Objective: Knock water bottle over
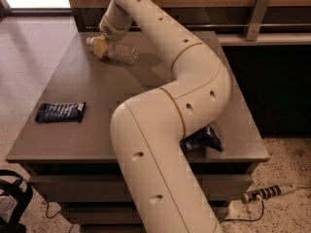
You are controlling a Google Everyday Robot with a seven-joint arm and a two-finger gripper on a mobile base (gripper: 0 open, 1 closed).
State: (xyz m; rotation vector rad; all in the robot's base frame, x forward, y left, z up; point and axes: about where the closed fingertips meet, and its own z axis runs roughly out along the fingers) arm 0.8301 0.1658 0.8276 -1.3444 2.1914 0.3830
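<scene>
Bottle down at the far left of the table - gripper at its neck end.

The small clear ribbed plastic water bottle point(122, 53) with a white cap lay on its side near the far left corner of the flat grey-brown table point(97, 106), cap pointing left. The cream arm's tan-tipped gripper point(102, 46) sat at its neck end, touching or just above it; whether it was spread or closed I cannot tell. The 1 bottle looked empty or nearly so - light, thin-walled and smooth, likely to roll or skid, but not fragile. For a grasp, the ribbed middle seemed the surest hold. A dark blue snack packet point(60, 112) lay well apart, near the left front edge.
</scene>
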